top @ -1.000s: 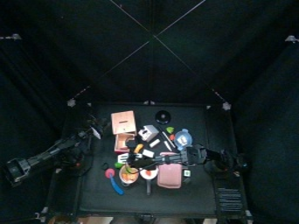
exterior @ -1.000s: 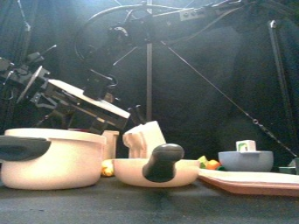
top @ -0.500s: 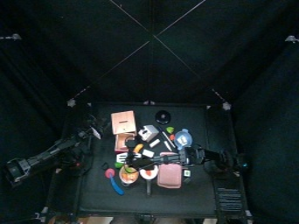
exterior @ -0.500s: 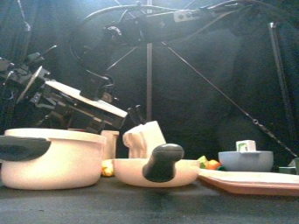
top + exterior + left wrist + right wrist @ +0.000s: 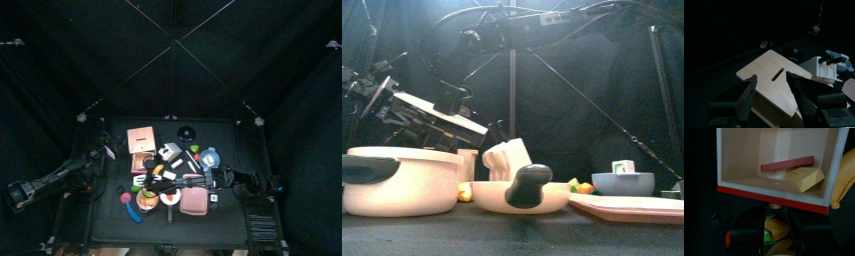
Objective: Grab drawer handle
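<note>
In the right wrist view an open wooden drawer (image 5: 747,168) with a red front edge holds a red bar (image 5: 785,163) and a yellow wedge (image 5: 804,178). Its handle (image 5: 773,206), a small pale knob, sticks out below the red edge. My right gripper (image 5: 774,214) is right at the handle, with a jaw on either side of it and a gap still showing. The top view shows this gripper (image 5: 203,181) amid the clutter at mid table. My left gripper (image 5: 771,77) hangs open above a pale wooden board (image 5: 774,92) with a slot, holding nothing.
A yellow banana (image 5: 844,178) lies beside the drawer and a corn cob (image 5: 774,229) lies under the right jaws. Close to the front camera stand a cream pot (image 5: 402,180), a bowl (image 5: 489,195) with a black handle, a blue bowl (image 5: 623,183) and a pink tray (image 5: 629,207).
The right gripper's jaws have drawn closer together around the handle. Both arms otherwise stay where they were.
</note>
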